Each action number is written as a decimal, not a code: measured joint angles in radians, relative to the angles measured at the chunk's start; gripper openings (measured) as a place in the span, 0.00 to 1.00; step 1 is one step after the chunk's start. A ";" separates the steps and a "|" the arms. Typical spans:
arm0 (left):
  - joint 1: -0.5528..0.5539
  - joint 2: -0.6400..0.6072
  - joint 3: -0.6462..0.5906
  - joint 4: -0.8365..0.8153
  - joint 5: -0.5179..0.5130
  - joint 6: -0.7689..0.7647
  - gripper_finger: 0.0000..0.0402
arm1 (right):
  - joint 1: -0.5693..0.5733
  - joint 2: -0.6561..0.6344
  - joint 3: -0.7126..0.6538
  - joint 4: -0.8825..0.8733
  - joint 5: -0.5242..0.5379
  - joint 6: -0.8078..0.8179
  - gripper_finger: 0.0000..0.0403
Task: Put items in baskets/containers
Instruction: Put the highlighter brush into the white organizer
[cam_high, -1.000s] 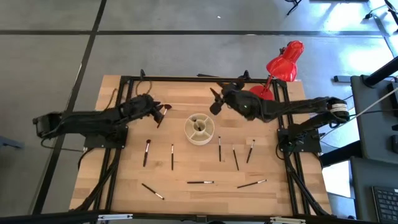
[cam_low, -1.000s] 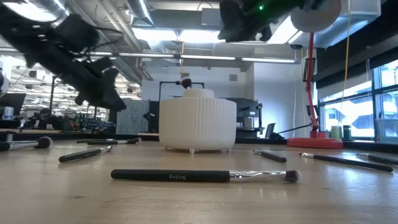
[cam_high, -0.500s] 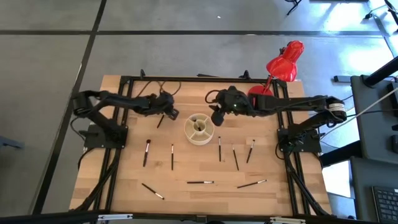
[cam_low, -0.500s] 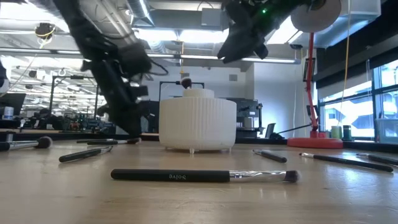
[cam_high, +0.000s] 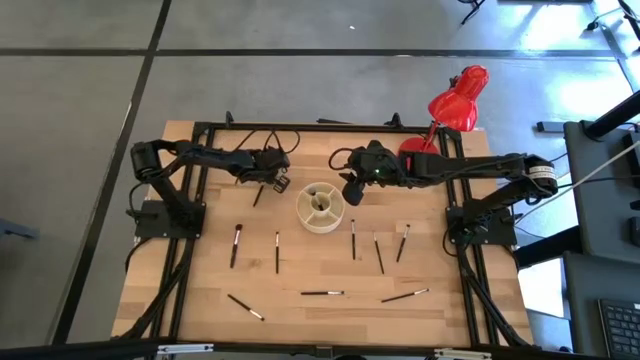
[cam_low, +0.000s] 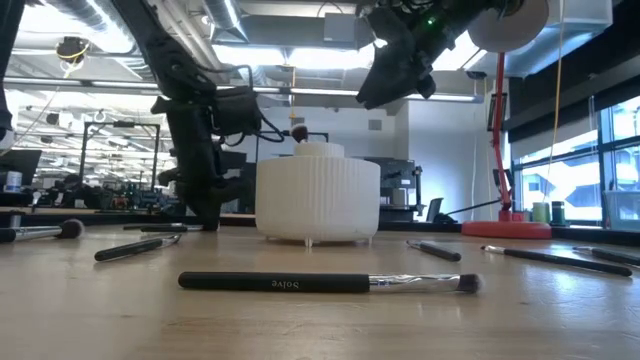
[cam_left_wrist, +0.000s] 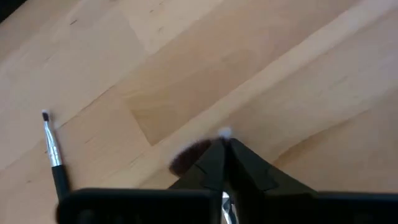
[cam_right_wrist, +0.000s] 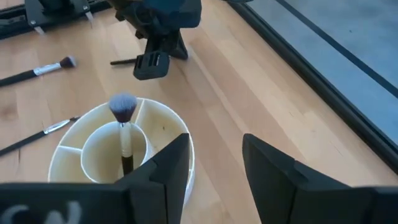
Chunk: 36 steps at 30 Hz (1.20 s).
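Note:
The cream round container (cam_high: 322, 207) (cam_low: 318, 195) stands mid-table, a brush (cam_right_wrist: 123, 134) upright in its centre cup. My left gripper (cam_high: 274, 179) (cam_left_wrist: 224, 144) is down at the table just left of the container and beyond it, shut at the tuft end of a dark makeup brush (cam_high: 258, 194). My right gripper (cam_high: 350, 187) (cam_right_wrist: 217, 168) hangs open above the container's far right rim, high over the table (cam_low: 395, 70). Several more thin brushes lie flat on the near half, such as one (cam_high: 277, 252) and another (cam_low: 320, 283). My left gripper comes from above, pointing down, and its fingertips (cam_left_wrist: 214, 155) meet at the brush's tuft end. The brown tuft (cam_left_wrist: 186, 158) sticks out beside one finger. The handle (cam_right_wrist: 123, 61) lies on the table, running away from the fingers. The fingers hide the exact place of contact.
A red desk lamp (cam_high: 455, 100) with its round base (cam_high: 415, 150) stands at the far right, behind my right arm. Loose brushes are spread across the near half (cam_high: 322, 293) (cam_high: 404, 296) (cam_high: 245, 307). A black frame runs along the table's far edge (cam_high: 300, 127).
My left arm swung in from the table's left side, and its gripper moved right and came down from mid-height to the table at the brush's tuft end. My right gripper shifted a little toward the near edge, closer to the container.

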 joint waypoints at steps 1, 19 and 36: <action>-0.001 -0.005 0.001 -0.003 0.005 0.009 0.02 | 0.000 0.000 0.006 -0.006 0.001 -0.004 0.37; -0.387 -0.373 -0.021 0.563 -0.360 0.262 0.01 | 0.038 -0.219 -0.152 0.101 0.022 -0.057 0.37; -0.491 -0.011 -0.030 1.491 -0.454 0.483 0.01 | 0.035 -0.412 -0.257 0.142 0.002 -0.033 0.37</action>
